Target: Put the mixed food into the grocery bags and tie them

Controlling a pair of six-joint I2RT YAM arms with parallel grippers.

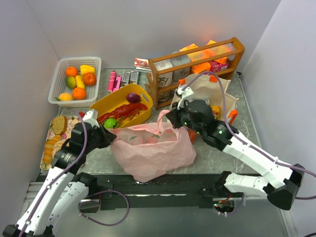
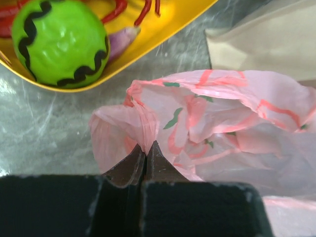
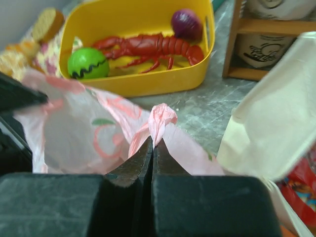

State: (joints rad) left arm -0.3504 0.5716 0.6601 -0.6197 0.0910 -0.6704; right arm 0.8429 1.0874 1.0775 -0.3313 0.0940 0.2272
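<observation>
From above, the pink bag (image 1: 150, 150) lies mid-table between both arms. The yellow tub (image 1: 111, 102) behind it holds a lobster (image 1: 126, 112), purple vegetable (image 1: 133, 97) and green ball (image 1: 110, 123). Left wrist: the left gripper (image 2: 144, 150) pinches the bag's edge. Right wrist: the right gripper (image 3: 152, 145) pinches its twisted top.

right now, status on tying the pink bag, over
Left gripper shut on pink bag, bunched edge. Right gripper shut on its twisted tip. Yellow tub close behind.
</observation>
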